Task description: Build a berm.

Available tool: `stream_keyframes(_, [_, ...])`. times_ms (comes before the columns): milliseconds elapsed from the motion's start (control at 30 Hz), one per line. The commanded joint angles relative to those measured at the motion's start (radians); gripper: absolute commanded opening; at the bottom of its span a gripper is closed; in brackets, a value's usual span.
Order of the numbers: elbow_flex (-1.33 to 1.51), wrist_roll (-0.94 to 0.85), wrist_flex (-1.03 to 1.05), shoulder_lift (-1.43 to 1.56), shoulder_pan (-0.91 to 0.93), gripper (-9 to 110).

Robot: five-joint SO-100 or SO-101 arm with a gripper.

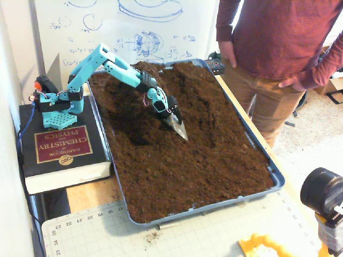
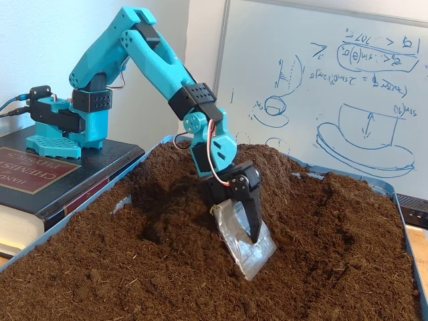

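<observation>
One wide blue tray takes up most of the table, filled edge to edge with dark crumbly soil. Behind it a whiteboard leans against the wall, covered in blue marker sketches and scrawl that I cannot read. At the far right of the high fixed view a person in a maroon top and tan trousers stands by the tray.

Soil heaps highest along the tray's far end, and that ridge is the berm, sloping down toward the flatter ground nearer the camera; in the low fixed view it rises behind me.

My turquoise arm is bolted on top of a thick black book, left of the tray, whose red label reads "HANDBOOK of CHEMISTRY and PHYSICS". A green cutting mat with ruler numbers lies at the near edge.

My claw is pinched onto a silvery scoop blade, its lower tip clear of the soil just below the berm.
</observation>
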Motion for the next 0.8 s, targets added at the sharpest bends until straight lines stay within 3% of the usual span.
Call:
stream_keyframes(0, [0.032,0.003,0.002,0.094,-0.017,1])
stream_keyframes(167, [-0.130,0.060,0.005,0.120,-0.014,0])
stream_keyframes(500, [-0.483,0.439,-0.005,-0.051,-0.104,0])
stream_keyframes(767, [-0.518,0.390,0.008,-0.307,-0.216,0])
